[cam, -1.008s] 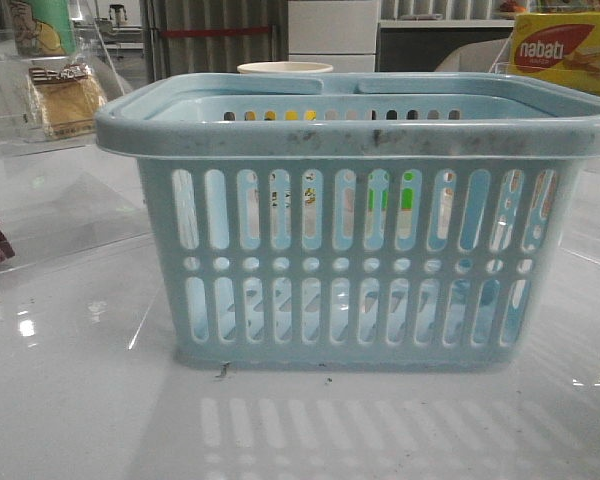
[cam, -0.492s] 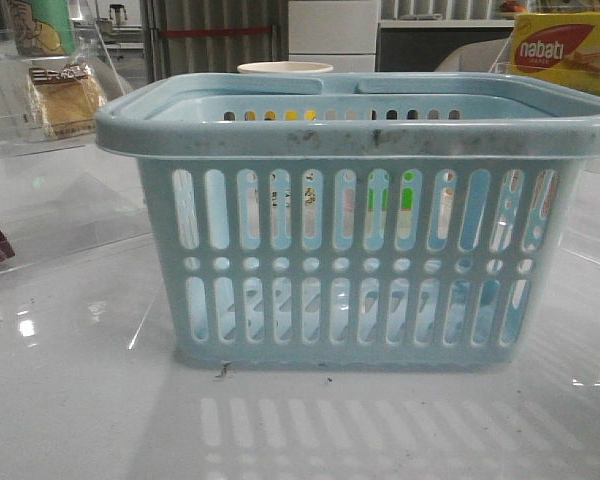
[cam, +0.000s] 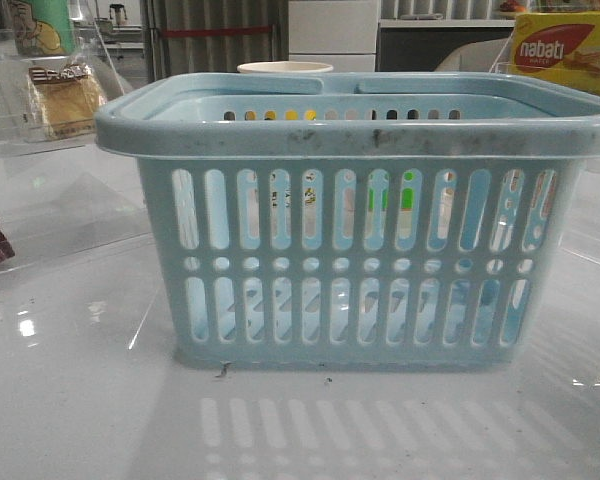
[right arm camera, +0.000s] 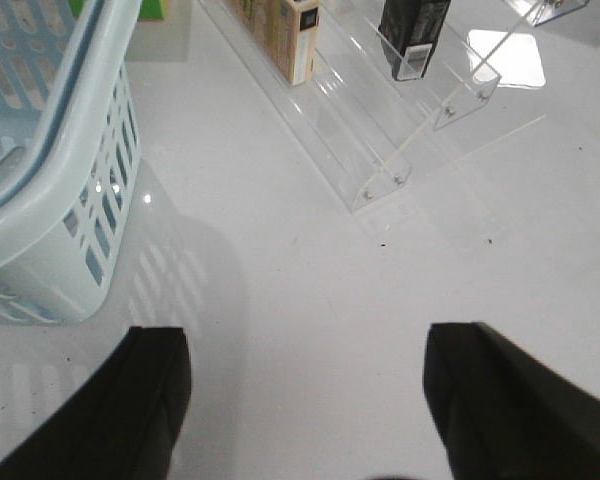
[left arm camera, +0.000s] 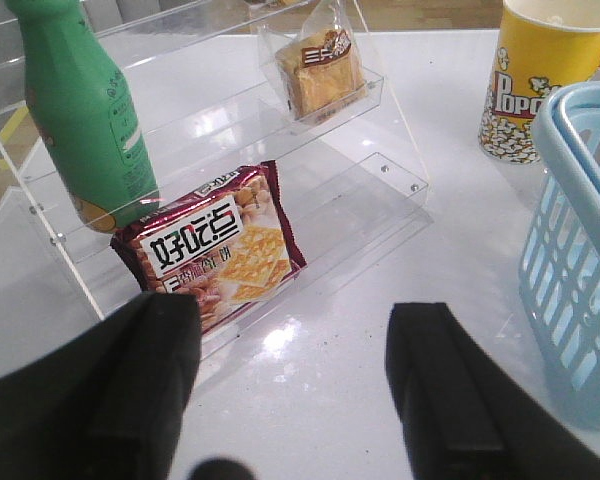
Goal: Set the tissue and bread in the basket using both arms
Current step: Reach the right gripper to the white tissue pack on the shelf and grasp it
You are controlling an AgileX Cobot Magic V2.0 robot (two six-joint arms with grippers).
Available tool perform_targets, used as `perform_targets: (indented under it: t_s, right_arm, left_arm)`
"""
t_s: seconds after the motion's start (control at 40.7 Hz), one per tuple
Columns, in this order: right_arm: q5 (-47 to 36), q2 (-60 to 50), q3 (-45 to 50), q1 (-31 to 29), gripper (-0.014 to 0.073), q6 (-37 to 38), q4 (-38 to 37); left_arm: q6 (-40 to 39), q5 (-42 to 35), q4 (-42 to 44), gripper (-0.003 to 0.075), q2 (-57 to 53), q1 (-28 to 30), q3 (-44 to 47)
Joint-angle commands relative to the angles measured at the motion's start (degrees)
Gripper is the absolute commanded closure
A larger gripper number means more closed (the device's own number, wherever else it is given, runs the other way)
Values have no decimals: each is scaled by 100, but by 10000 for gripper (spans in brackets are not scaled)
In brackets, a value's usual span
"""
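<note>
Basket (cam: pixel 355 215) looks empty inside so far. Bread (left arm camera: pixel 320 72) sits on the clear rack's upper step left of the basket, tissue (right arm camera: pixel 413 30) on the rack to its right. Both the left gripper (left arm camera: pixel 292 390) and right gripper (right arm camera: pixel 305 400) are spread wide, holding nothing.

I read "nabati" in white letters on the red band of the yellow box (cam: pixel 568 52) at the far right in my front view. My left wrist camera shows "Popc", cut off at the edge, on the yellow paper cup (left arm camera: pixel 540 85). The maroon cracker packet (left arm camera: pixel 212 248) carries large Chinese characters.
</note>
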Motion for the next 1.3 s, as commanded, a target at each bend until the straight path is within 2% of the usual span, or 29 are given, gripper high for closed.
perform_targets:
  t_s: [0.0,0.369,0.738,0.934,1.279]
  right_arm:
    - [-561,508,-419,-127,0,57,-130]
    - [-645,2893,-2247,-1002,0,69,-135]
    - [-489,4895,-3849,-1034,0,69,139]
    - [-550,5515,-4330,-1034,0,69,238]
    - [-1345,6137,-4517,-1034,0,69,238]
  left_arm:
    - [-31,-453,21,273,58,-30,-164]
    - [-31,-453,21,370,58,-30,-164]
    - [-31,-453,21,457,58,-30,-164]
    - [-31,-453,21,507,58,-30,-164]
    - [-31,-453,21,573,58,-30,-164]
